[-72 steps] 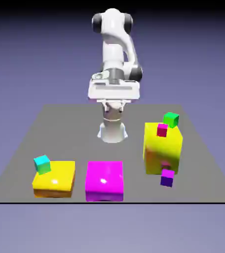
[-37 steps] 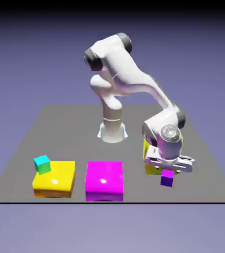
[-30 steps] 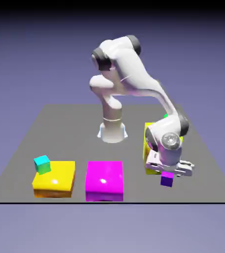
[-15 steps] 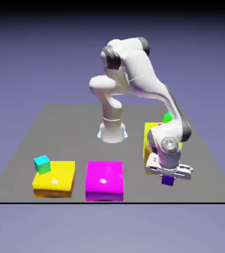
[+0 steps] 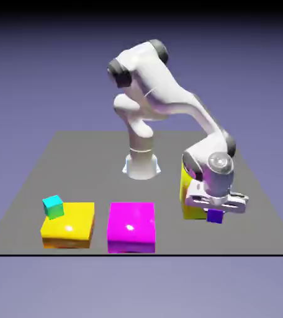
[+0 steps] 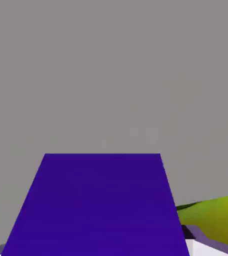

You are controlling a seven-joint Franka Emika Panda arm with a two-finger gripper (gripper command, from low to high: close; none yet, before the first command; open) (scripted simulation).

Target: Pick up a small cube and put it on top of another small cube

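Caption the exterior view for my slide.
Robot arm's fingers closed on a small purple cube beside the tall yellow block.

The glossy white robot arm [image 5: 169,99] is built of rounded, tube-like segments with dark grey bands at its joints. A circular grey cap marks the wrist, above a flat white two-finger gripper [image 5: 216,210]. Its flared white base [image 5: 141,165] is cylindrical.

Grey table [image 5: 76,161], cyan cube [image 5: 53,207] on yellow slab [image 5: 69,227] — magenta block [image 5: 131,227], tall yellow block [image 5: 189,194]
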